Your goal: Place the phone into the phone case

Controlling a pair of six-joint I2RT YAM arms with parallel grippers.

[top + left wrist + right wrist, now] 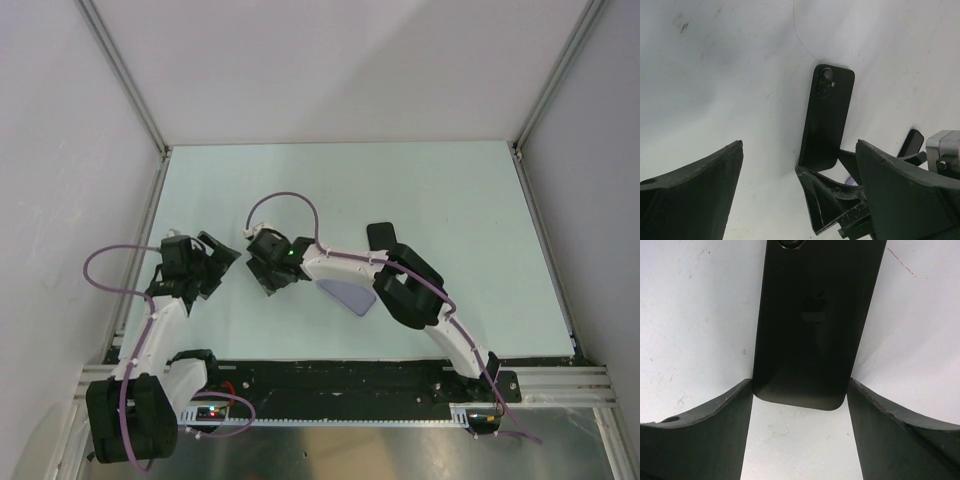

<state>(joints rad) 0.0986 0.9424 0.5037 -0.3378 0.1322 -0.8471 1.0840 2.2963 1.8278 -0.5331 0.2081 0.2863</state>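
The black phone [810,325] shows its back, with logo and camera lens, in the right wrist view. My right gripper [800,384] holds it by its bottom end, one fingertip against each long edge. In the left wrist view the phone [827,120] reaches away from the right gripper's fingers [825,200] over the table. My left gripper [800,145] is open and empty, just short of the phone. In the top view the left gripper [218,262] and the right gripper [268,268] face each other closely. The pale lavender phone case [348,293] lies on the table, partly under the right arm.
The pale table [400,190] is walled by white panels at the back and both sides. A black rail [330,385] runs along the near edge with the arm bases. Purple cables loop above both wrists.
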